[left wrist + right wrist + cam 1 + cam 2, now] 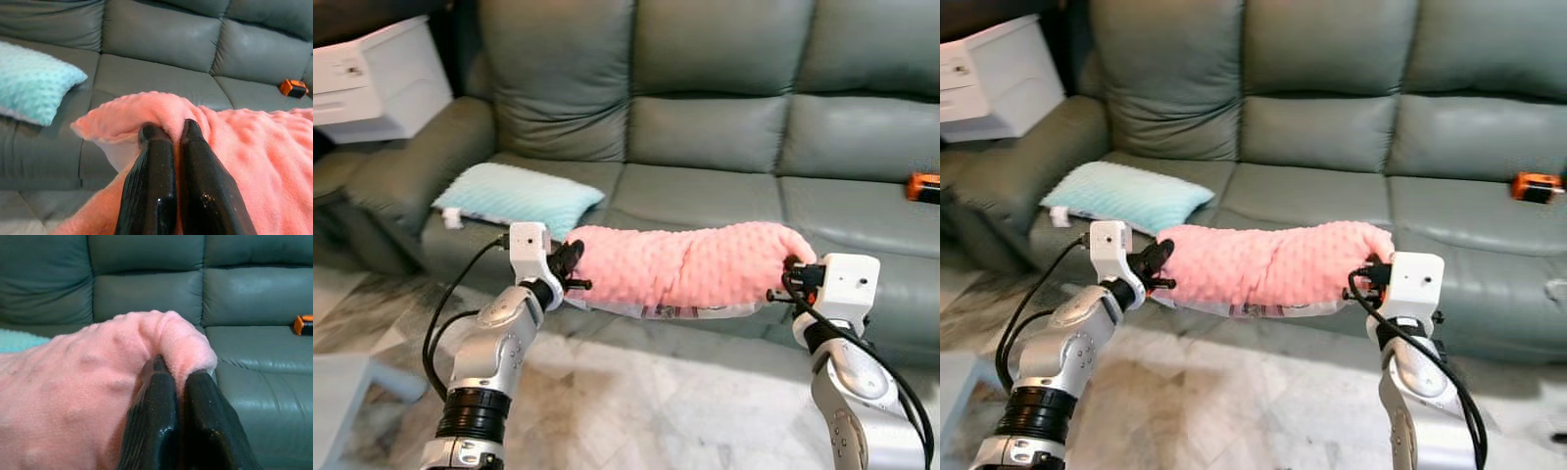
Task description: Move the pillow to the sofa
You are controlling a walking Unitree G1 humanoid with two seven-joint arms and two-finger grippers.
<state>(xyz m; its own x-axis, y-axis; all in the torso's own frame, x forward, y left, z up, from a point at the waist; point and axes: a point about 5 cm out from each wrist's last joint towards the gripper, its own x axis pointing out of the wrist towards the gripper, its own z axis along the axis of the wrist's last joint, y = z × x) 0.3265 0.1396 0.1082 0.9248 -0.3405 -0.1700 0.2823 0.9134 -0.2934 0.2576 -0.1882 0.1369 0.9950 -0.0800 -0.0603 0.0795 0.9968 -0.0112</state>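
Both my silver arms reach forward at the same height, elbows bent, wrists turned inward toward each other. My left claw [570, 266] is pinched tight on one end of the pink pillow [685, 264], and my right claw [790, 279] is clamped on the other end, fingers [156, 406] pressed together.

Two pillows [690, 266], one sofa [724, 127].

We see a home living room; a grey-green leather sofa [724, 127], a white cabinet [372, 78], marble-patterned floor [636, 401].
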